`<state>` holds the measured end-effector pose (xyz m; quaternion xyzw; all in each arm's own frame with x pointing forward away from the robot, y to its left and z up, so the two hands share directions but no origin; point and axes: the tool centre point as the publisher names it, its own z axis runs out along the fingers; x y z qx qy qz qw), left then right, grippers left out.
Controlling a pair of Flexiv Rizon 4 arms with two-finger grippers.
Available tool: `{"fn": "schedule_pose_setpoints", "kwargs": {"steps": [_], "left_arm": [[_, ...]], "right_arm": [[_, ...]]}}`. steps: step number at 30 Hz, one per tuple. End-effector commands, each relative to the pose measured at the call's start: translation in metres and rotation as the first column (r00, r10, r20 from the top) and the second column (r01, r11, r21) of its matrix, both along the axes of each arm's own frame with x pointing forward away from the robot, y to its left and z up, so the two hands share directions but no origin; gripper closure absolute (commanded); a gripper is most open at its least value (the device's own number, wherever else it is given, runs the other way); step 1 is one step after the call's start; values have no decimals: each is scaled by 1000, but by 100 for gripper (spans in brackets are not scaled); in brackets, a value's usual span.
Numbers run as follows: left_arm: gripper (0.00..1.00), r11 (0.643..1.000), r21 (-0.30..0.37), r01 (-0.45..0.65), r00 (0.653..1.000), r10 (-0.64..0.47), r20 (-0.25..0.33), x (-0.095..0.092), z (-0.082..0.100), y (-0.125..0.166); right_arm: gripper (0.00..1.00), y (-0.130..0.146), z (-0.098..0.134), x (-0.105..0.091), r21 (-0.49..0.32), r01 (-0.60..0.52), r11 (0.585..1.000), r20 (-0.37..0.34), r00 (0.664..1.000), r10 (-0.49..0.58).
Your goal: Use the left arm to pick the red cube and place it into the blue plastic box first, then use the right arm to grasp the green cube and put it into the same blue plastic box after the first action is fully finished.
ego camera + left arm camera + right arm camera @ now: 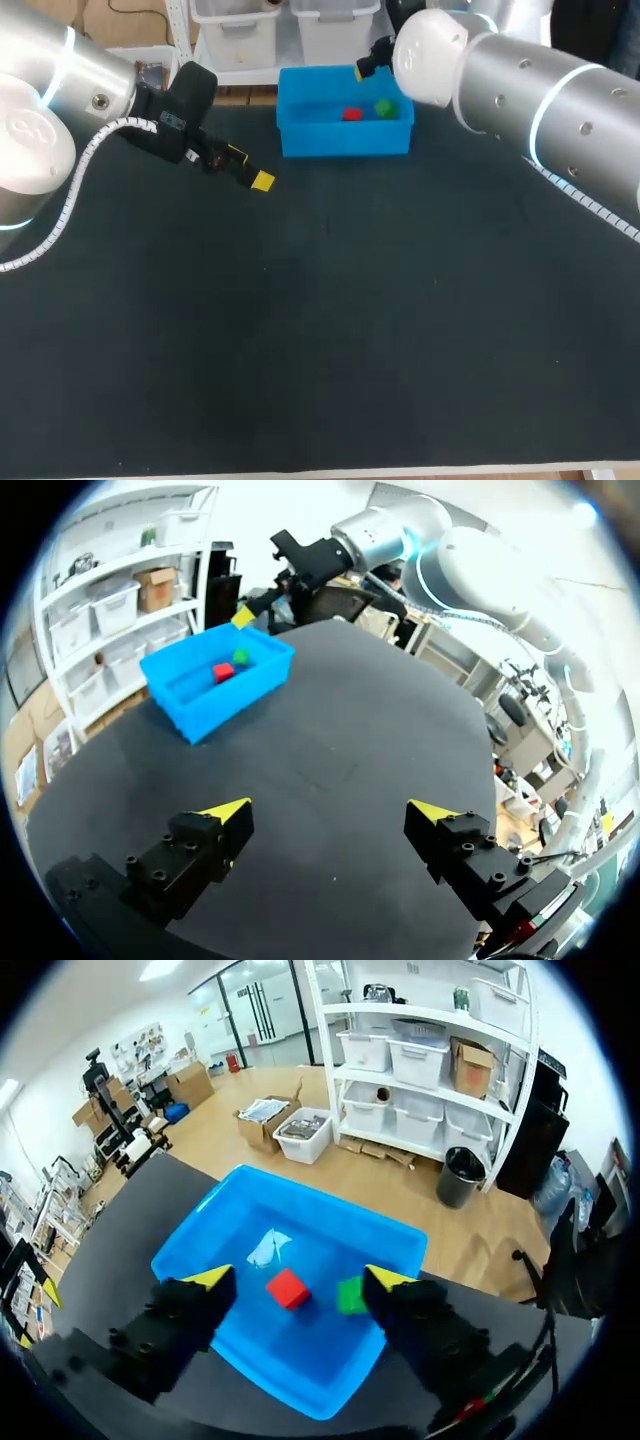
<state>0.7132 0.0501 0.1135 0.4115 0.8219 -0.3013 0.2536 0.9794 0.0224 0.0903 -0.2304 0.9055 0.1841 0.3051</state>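
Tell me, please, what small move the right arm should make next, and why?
Probably lift the right gripper up and away from the box: its fingers are open and empty, and the red cube and green cube both lie inside.

The counter [320, 330] has a matt black covering, finely textured and flecked with pale specks, showing no shine. The blue plastic box [300, 140] is smooth moulded plastic with a slight gloss; a pale reflection lies on its floor in the right wrist view. The red cube [352, 114] and green cube [385, 107] look smooth and dull. The shells of the left arm [60, 70] and right arm [560, 110] are smooth silver-grey with a satin sheen. A ribbed white hose [72, 195] hangs from the left arm. The left tool [330, 810] and right tool [298, 1278] have matt black bodies and matt yellow tips.
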Motion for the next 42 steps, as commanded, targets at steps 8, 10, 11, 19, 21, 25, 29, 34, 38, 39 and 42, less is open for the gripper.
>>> {"fn": "schedule_pose_setpoints", "kwargs": {"steps": [8,10,11,19,21,25,29,34,38,39,42], "left_arm": [[0,1000,-6,2,1000,-2,4,0,-1,1],[0,1000,-6,2,1000,-2,4,0,-1,1],[0,1000,-6,2,1000,-2,4,0,-1,1],[0,1000,-6,2,1000,-2,4,0,-1,1],[0,1000,-6,2,1000,-2,4,0,-1,1],[0,1000,-6,2,1000,-2,4,0,-1,1],[0,1000,-6,2,1000,-2,4,0,-1,1],[0,1000,-6,2,1000,-2,4,0,-1,1],[0,1000,-6,2,1000,-2,4,0,-1,1],[0,1000,-6,2,1000,-2,4,0,-1,1],[0,1000,-6,2,1000,-2,4,0,-1,1]], "right_arm": [[0,-6,27,3,-84,-42,996,-135,990,30],[0,-8,32,-3,-80,-40,996,-128,991,30],[0,-10,34,-6,-76,-40,996,-124,992,31],[0,-30,53,-40,-60,-16,998,-71,997,12],[0,-37,57,-48,-52,-4,999,-61,998,1],[0,-52,63,-65,-21,14,1000,-47,999,-15],[0,-67,67,-81,-1,38,999,-34,999,-38],[0,-76,70,-91,19,46,999,-29,999,-45],[0,-76,70,-91,19,46,999,-29,999,-45],[0,-76,70,-91,19,46,999,-29,999,-45],[0,-76,70,-91,19,46,999,-29,999,-45]]}}
